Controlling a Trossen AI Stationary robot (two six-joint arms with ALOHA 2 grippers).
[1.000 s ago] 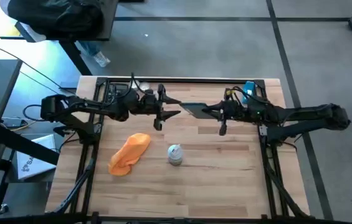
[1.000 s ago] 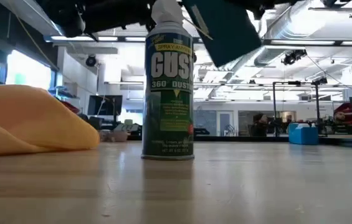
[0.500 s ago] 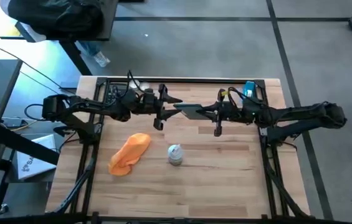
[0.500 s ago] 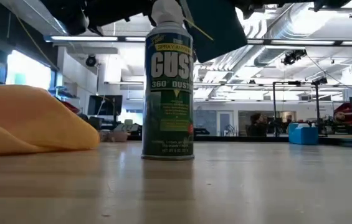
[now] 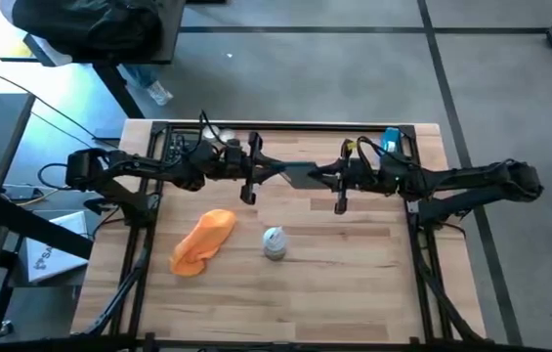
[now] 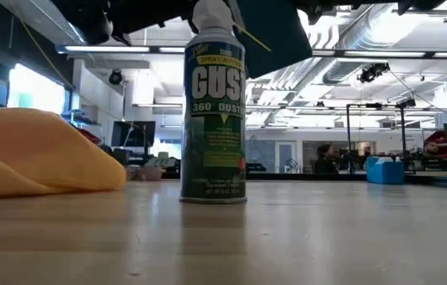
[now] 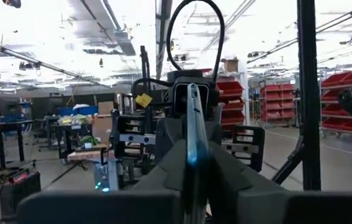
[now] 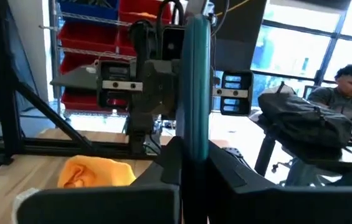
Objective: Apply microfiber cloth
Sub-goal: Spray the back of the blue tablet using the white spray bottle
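While both arms meet above the middle of the tabletop (image 5: 354, 284), a dark flat device (image 5: 300, 175) hangs between them in the upper centre of the overhead frame. The right tool (image 5: 317, 176) is clamped on the device's right-hand edge; in its own wrist view the teal-edged slab (image 8: 195, 81) stands on edge between the dark fingers (image 8: 163, 168). The left tool (image 5: 274, 173) meets the device's other end, its fingers closed around the thin edge (image 7: 192, 137), so both are gripping it. Below and left of them in the overhead frame, the microfiber cloth (image 5: 203, 242) lies crumpled on the wood, well apart from both tools. Just right of it stands a spray can (image 5: 274, 242), upright, near the cloth without touching. From tabletop level the cloth (image 6: 37, 154) fills the left and the can (image 6: 214, 111) the centre.
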